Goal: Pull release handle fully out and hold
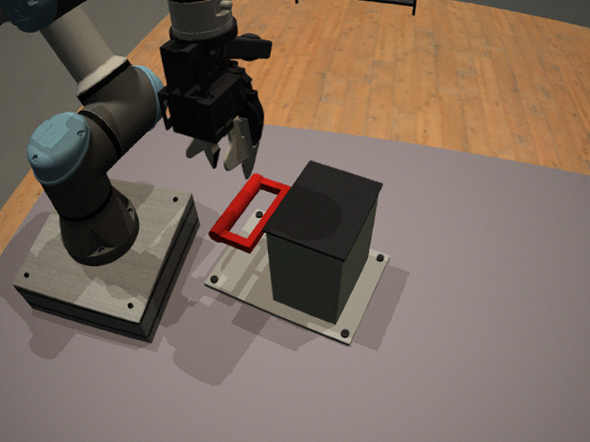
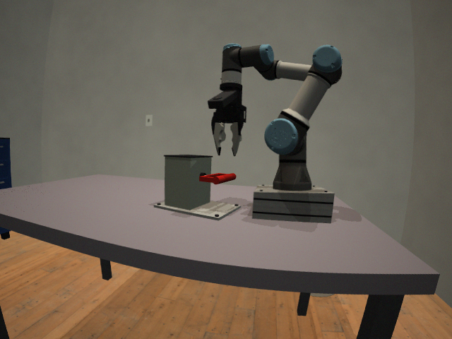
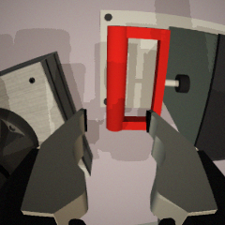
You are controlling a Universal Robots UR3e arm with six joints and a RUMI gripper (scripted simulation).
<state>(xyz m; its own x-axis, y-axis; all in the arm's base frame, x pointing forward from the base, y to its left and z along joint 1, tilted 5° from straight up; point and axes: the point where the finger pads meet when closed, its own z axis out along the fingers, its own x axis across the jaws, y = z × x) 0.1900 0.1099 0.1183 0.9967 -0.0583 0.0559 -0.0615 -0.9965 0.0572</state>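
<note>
Your gripper (image 2: pixel 226 153) hangs part-open and empty above the red handle (image 1: pixel 233 217), which sticks out of the dark box (image 1: pixel 322 237) toward the arm's base, so the jaws can drop around its grip.

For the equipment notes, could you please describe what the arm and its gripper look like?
The arm has pale grey tubular links, dark grey joint housings and light blue round caps. The gripper has a blocky black body and two tapered, pale grey fingers. No cables or markings show.
</note>
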